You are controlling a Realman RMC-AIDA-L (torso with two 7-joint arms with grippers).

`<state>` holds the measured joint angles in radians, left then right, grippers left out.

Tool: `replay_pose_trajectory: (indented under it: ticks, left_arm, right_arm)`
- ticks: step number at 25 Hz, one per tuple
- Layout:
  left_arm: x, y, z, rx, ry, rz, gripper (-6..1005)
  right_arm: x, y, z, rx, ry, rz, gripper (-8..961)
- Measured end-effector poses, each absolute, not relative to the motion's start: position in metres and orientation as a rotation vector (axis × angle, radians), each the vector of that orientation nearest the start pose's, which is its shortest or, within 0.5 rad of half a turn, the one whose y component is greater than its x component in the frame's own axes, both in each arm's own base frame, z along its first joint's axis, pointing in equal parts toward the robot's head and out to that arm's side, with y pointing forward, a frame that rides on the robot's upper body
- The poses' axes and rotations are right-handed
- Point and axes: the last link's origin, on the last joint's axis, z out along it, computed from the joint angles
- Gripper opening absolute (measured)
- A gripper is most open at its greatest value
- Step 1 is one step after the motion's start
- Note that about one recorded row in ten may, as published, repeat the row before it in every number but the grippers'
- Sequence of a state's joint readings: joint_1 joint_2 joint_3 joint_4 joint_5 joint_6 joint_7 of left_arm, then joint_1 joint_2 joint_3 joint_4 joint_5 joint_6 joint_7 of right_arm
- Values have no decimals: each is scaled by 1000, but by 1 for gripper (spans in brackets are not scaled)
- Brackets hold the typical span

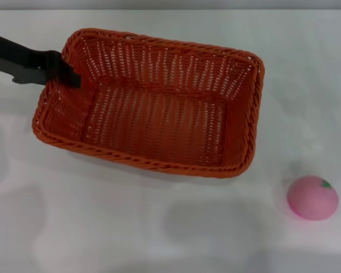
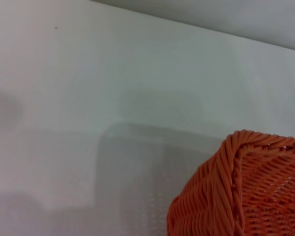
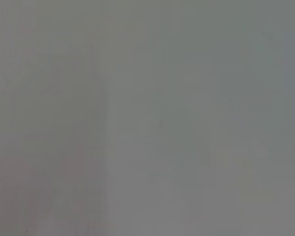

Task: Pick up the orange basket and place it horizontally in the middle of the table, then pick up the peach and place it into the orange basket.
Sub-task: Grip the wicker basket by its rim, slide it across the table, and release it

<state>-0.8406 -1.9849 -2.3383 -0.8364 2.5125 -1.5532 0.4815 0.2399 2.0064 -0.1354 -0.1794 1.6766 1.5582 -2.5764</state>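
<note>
orange basket (image 1: 153,102): empty, on table (image 1: 102,227) | peach (image 1: 312,197): outside, apart | left pincer (image 1: 68,71): apparently clamping rim

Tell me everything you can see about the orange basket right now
The orange basket is a large rectangular woven basket, burnt orange, with a braided rim, rounded corners and sloping open-weave sides. It is empty and sits upright on the white table, slightly skewed. The left end effector is at its rim on the robot's left end, at the far corner. The peach lies apart from it, on the table nearer the robot's right.
</note>
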Motion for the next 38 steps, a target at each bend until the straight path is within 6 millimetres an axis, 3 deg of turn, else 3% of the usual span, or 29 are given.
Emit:
replay_pose_trajectory:
  ticks: [14, 38]
  left_arm:
    - [-216, 413, 28, -2115, -1967, -55, 142]
    - [-222, 419, 9, -2064, -1975, -49, 142]
  right_arm:
    - [380, 254, 73, -1610, 449, 843, 844]
    - [384, 254, 74, -1616, 441, 797, 844]
